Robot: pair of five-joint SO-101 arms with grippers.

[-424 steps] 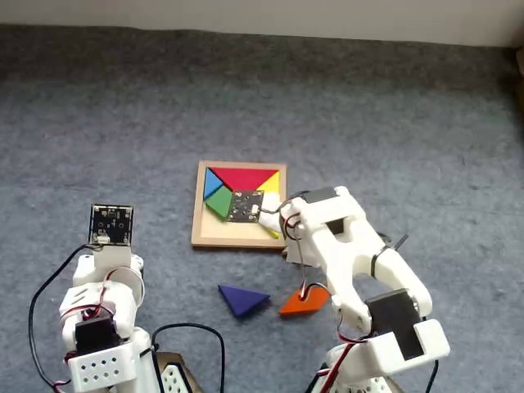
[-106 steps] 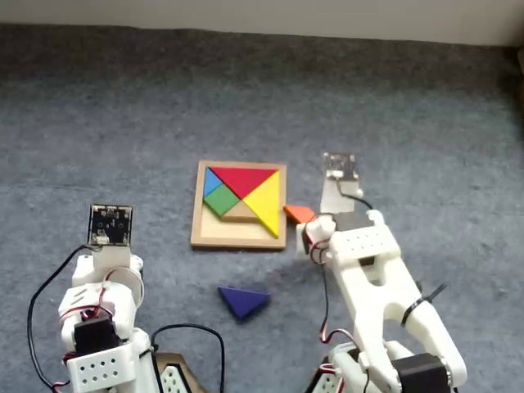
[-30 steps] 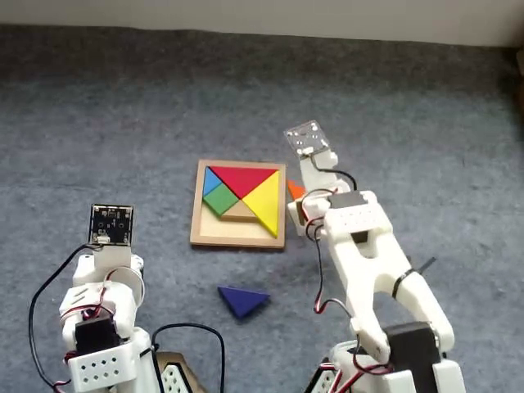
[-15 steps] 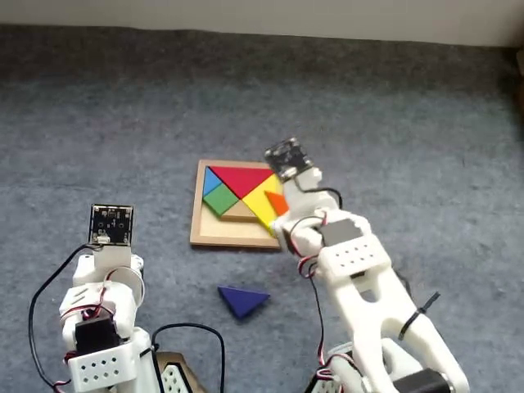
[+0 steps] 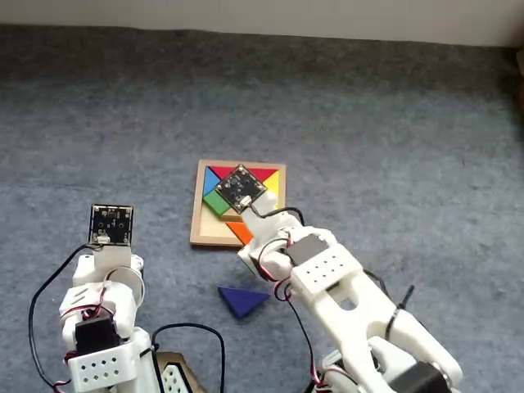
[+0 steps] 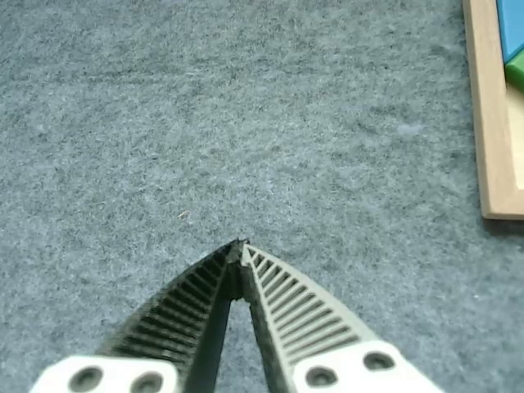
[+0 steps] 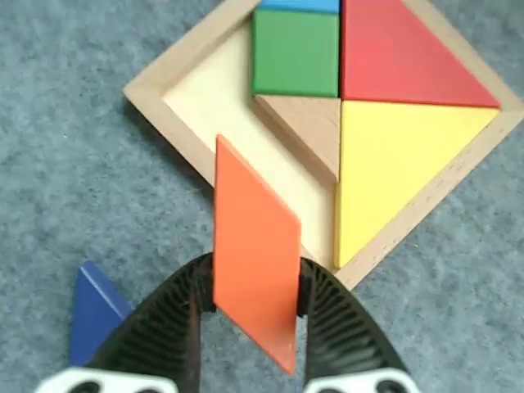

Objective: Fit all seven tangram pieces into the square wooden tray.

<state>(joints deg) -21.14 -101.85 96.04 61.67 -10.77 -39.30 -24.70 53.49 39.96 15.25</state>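
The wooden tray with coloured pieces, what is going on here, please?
The right end effector grips a flat orange parallelogram piece at the near edge of the square wooden tray. Five pieces already lie inside: a red triangle, a yellow triangle, a green square, a light blue triangle and a plain wood triangle. A dark blue triangle lies on the grey carpet outside the tray. The left end effector is shut and empty, over the carpet beside the tray.

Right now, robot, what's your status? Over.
Right gripper shut on orange piece, over tray, at empty gap. Left gripper shut, above carpet. Blue triangle outside tray, on carpet. Nothing in the way.
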